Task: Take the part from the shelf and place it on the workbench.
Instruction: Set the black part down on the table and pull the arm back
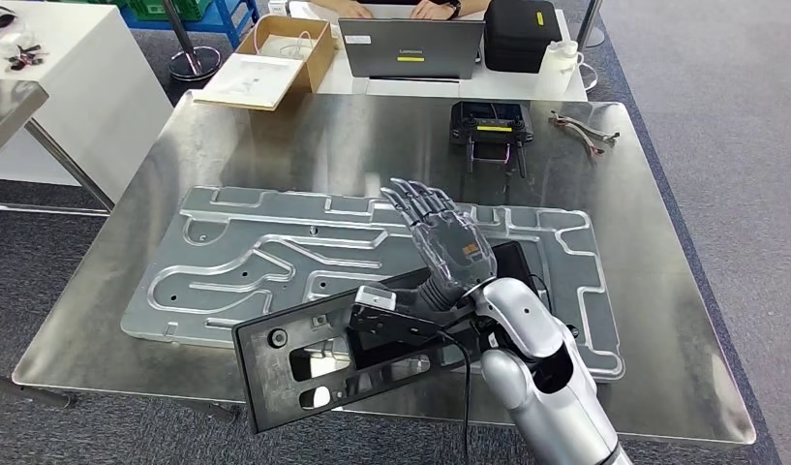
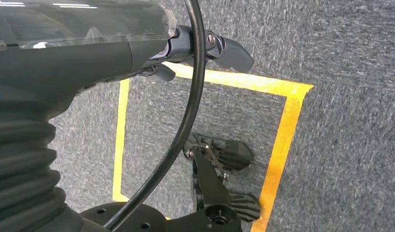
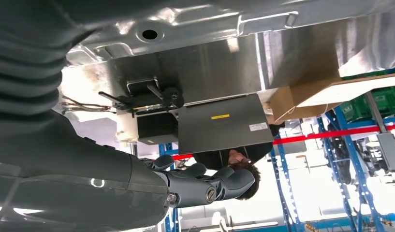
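Note:
The black flat part [image 1: 304, 363], a plate with cut-outs, lies at the workbench's [image 1: 275, 136] front edge, its near corner past the edge and its far end on the big aluminium plate [image 1: 265, 257]. My right hand [image 1: 444, 242] is held raised over the part's right end, fingers straight and close together, pointing up and towards the far side. In the right wrist view the fingers [image 3: 210, 187] stretch out with nothing between them. My left hand [image 2: 205, 46] hangs over grey floor and holds nothing.
A black controller [image 1: 490, 124] and loose cables [image 1: 585, 129] lie on the far right of the bench. Beyond stand a laptop [image 1: 410, 46], a cardboard box [image 1: 285, 48] and a black case [image 1: 522, 34], with a person's hands [image 1: 440, 8] at the laptop. Yellow floor tape [image 2: 282, 130].

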